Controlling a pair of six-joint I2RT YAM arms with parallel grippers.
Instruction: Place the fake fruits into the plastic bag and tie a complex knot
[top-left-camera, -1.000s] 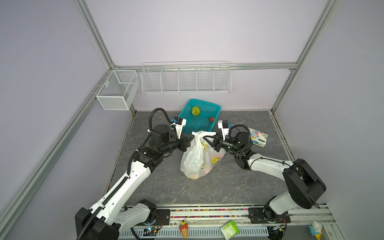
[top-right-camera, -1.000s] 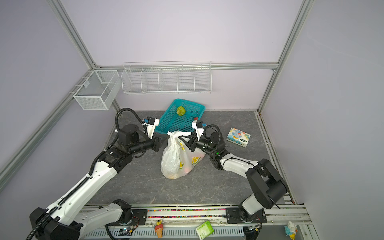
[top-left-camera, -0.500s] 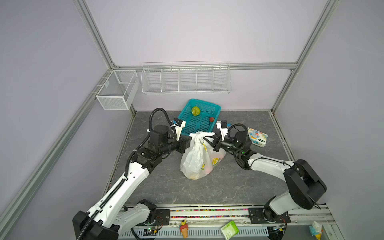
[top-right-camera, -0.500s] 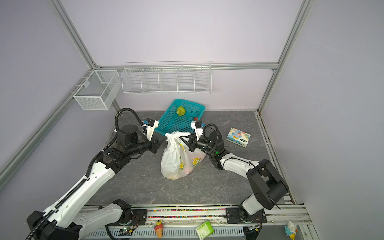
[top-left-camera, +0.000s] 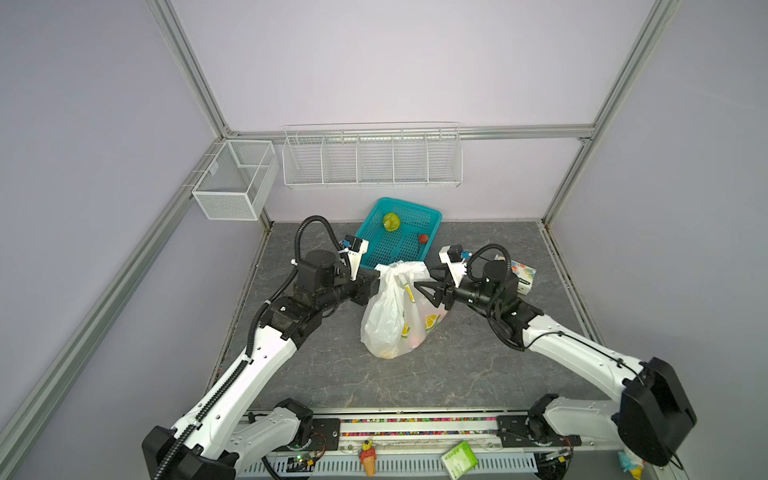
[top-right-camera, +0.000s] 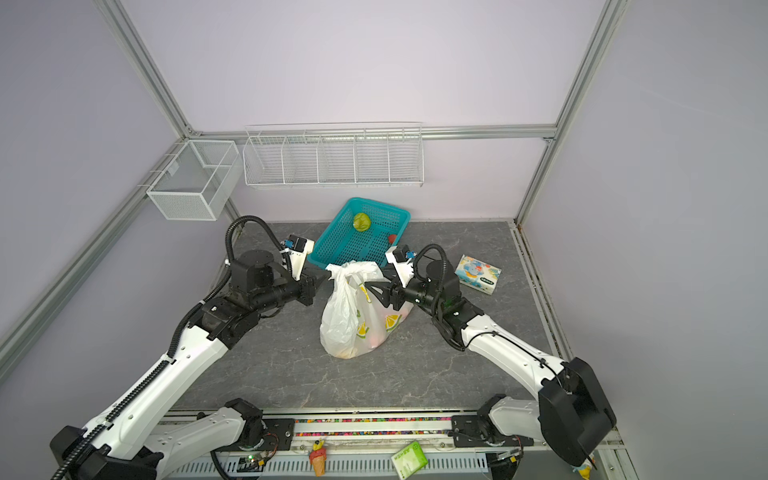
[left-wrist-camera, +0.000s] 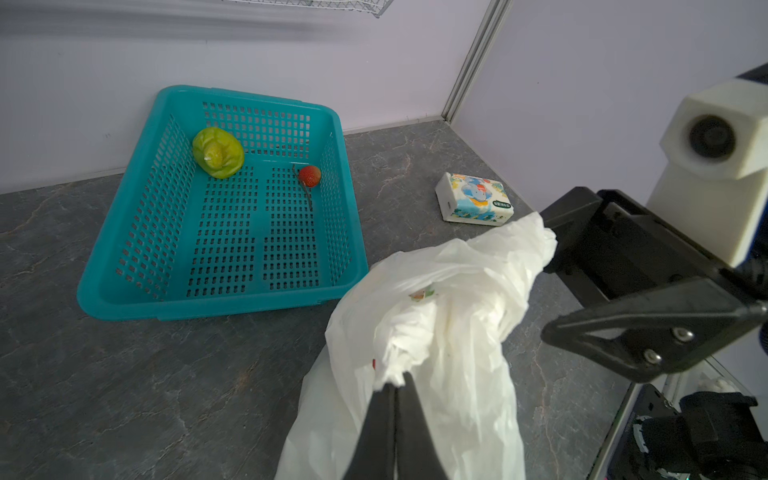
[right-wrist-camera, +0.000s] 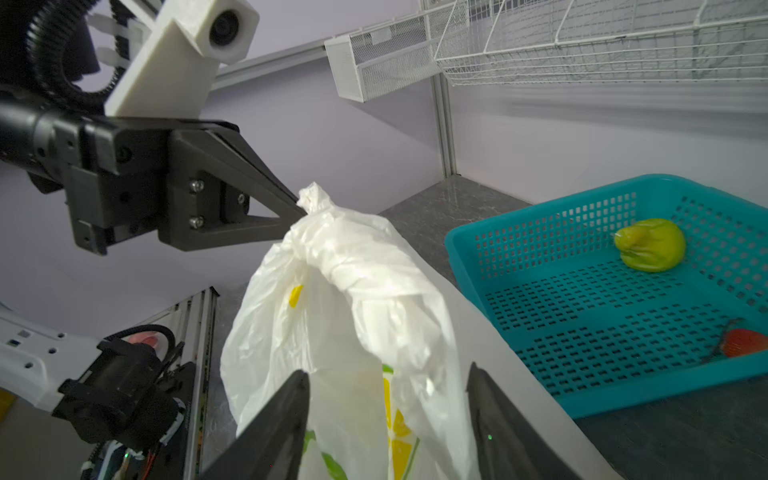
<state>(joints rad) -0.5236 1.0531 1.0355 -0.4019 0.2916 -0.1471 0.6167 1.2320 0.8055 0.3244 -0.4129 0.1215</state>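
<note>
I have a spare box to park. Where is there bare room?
Free: the mat between the plastic bag and the front rail; also the back corner between teal basket and cartoon packet. Crowded: the bag's top, where the left end effector and right end effector sit.

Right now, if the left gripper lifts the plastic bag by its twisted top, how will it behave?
Probably floppy: the plastic bag is thin crumpled film, held only at the top by the shut left gripper. Likely bottom-heavy and swingy: coloured fruits show through its bulging base. The film might slip; the right gripper stands open around it.
</note>
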